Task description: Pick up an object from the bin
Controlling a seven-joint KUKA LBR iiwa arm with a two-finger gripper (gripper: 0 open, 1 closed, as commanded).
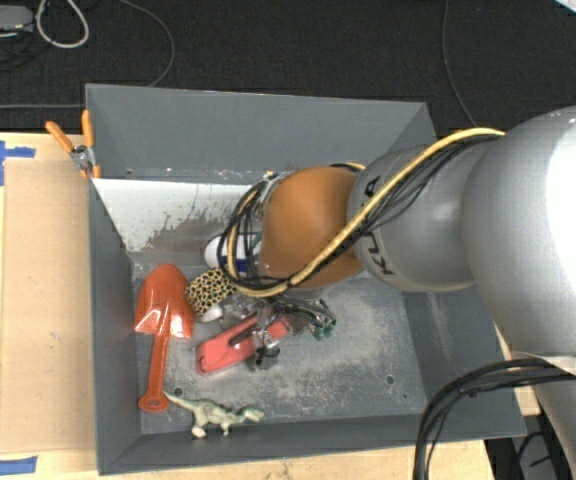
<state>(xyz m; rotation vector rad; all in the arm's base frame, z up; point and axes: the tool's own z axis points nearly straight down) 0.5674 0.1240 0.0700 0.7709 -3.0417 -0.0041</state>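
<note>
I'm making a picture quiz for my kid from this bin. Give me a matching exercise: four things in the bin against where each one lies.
1 orange toy shovel
2 toy dinosaur
3 leopard-spotted thing
4 red flat piece

a along the view's bottom wall
b middle of the floor
c leftmost, handle toward the bottom wall
d right beside the shovel's blade

Pairs: 1c, 2a, 3d, 4b.

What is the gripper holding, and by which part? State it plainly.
Cannot be told. The gripper is low at the right end of the flat red piece, in the middle of the bin; no hold can be made out.
</note>
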